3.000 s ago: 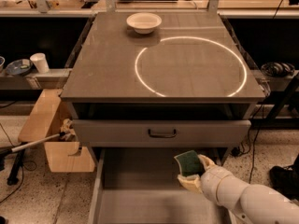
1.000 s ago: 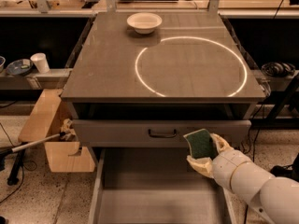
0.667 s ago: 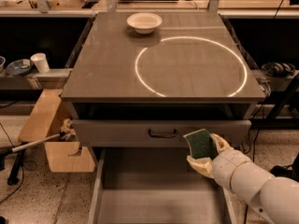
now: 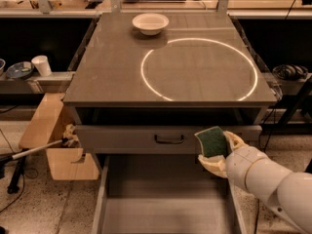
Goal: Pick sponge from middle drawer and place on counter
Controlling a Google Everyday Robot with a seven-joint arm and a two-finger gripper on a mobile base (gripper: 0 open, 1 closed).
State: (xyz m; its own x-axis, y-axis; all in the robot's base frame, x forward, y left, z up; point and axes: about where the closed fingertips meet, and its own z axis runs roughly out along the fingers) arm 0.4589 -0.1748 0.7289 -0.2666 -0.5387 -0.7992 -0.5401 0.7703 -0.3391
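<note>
My gripper (image 4: 217, 151) is shut on the sponge (image 4: 212, 141), whose dark green face points at the camera. It holds the sponge in the air above the right side of the open middle drawer (image 4: 161, 199), in front of the closed drawer with the black handle (image 4: 169, 139). The middle drawer's grey floor is bare. The counter (image 4: 122, 67) lies above and behind, with a bright white ring (image 4: 200, 69) on its right half. My white arm comes in from the lower right.
A white bowl (image 4: 150, 22) sits at the counter's far edge. A wooden box (image 4: 58, 145) stands on the floor to the left of the cabinet. A white cup (image 4: 42, 65) and a dish (image 4: 17, 70) rest on a low shelf at far left. Black cables lie on the right.
The gripper has lifted the sponge up out of the middle drawer and moved it slightly right, to the height of the closed drawer front.
</note>
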